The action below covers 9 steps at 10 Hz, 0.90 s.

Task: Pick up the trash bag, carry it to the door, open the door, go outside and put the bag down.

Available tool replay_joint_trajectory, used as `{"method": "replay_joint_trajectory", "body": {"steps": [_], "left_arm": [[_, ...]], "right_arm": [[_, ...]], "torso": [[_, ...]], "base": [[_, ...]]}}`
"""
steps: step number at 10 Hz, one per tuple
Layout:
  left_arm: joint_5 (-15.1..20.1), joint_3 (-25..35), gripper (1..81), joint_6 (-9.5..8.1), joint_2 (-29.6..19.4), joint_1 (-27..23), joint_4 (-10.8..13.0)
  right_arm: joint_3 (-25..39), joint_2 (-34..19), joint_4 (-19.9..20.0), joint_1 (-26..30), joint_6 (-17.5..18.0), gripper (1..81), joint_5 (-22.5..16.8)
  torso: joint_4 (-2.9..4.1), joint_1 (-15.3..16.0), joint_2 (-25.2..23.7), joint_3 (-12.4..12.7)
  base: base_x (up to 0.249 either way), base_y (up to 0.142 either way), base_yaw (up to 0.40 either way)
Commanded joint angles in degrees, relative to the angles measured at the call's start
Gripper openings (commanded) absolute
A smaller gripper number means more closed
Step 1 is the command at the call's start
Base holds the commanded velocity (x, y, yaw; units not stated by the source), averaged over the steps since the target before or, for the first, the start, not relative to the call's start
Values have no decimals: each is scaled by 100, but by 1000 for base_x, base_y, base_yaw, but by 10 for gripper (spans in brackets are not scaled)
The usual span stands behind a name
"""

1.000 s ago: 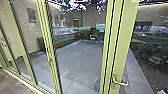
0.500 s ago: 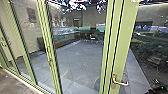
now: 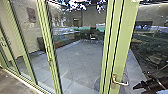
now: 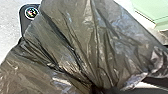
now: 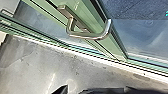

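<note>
Left gripper [image 4: 95, 89] looks clamped on the bag's [image 4: 75, 37] bunched neck, dim there. Right gripper [image 3: 143, 80], fingers apart, at 4 o'clock in head view, near handle [image 3: 120, 82]. Bag should handle soft, slippery; grip the neck.

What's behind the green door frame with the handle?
Grey paving shows through the glass beside the frame, with what looks like greenery farther right. The frame hides what's straight behind it.

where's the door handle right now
The metal door handle is low on the right side of the head view, fixed to the green frame, just left of the robot's right arm.
</note>
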Motion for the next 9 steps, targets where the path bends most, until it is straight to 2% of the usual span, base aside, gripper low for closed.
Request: {"method": "replay_joint_trajectory", "body": {"steps": [1, 3, 6, 9], "left_arm": [[457, 39, 10, 12, -12, -253, -54], [457, 39, 10, 12, -2, -253, -54], [457, 21, 10, 12, 6, -253, -54], [457, 12, 10, 12, -12, -253, -54]], "right_arm": [[-218, 263, -7, 793, 567, 811, -185], [-480, 533, 2, 794, 873, 811, -176], [-815, 895, -112, 803, 1691, 811, -176], [-1105, 1054, -165, 741, 1921, 811, -185]], "torso": [[0, 0, 0, 0], [0, 0, 0, 0], [0, 2, 2, 0], [0, 2, 2, -2]], "base": [[0, 0, 0], [0, 0, 0], [0, 0, 0], [0, 0, 0]]}}
